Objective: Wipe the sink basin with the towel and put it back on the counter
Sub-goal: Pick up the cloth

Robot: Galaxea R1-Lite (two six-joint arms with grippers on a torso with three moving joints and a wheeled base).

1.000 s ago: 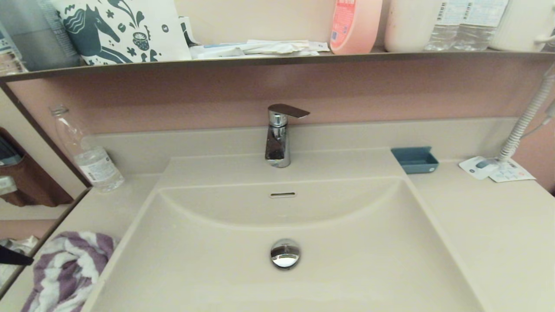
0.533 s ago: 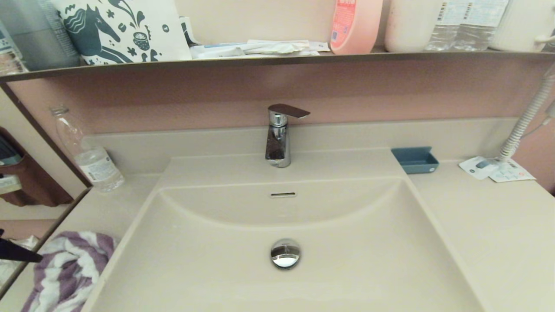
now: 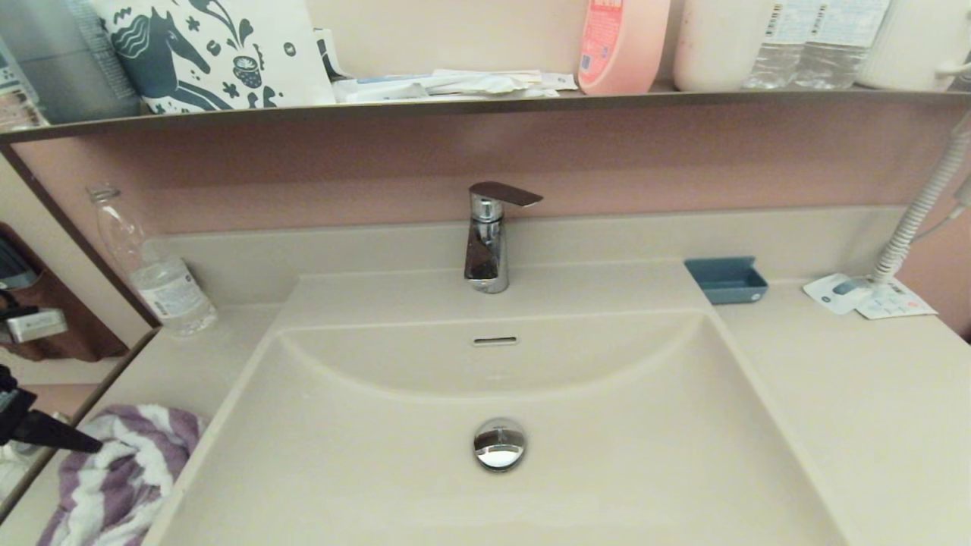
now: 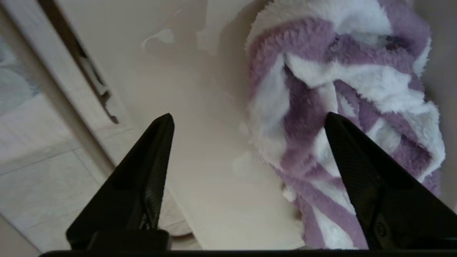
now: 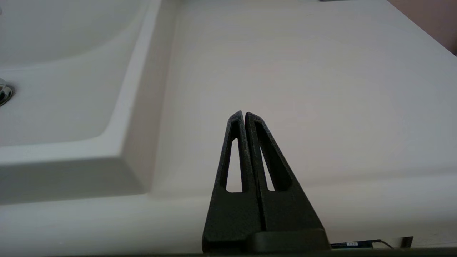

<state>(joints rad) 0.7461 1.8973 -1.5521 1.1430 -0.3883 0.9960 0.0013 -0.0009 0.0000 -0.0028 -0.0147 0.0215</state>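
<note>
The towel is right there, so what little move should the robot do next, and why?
Probably ease the left end effector further over the towel and down onto it, then close. It is open, with one fingertip over bare counter and the other over the towel's edge, so it holds nothing yet. The towel lies bunched beside the sink basin, which has not been wiped. The right end effector rests shut over the counter.

Pinkish-brown wall (image 3: 645,152), dark-edged shelf (image 3: 485,102), brown pouch at left

Open room above the sink basin (image 3: 607,455) — only the faucet (image 3: 487,243) intrudes.
</note>
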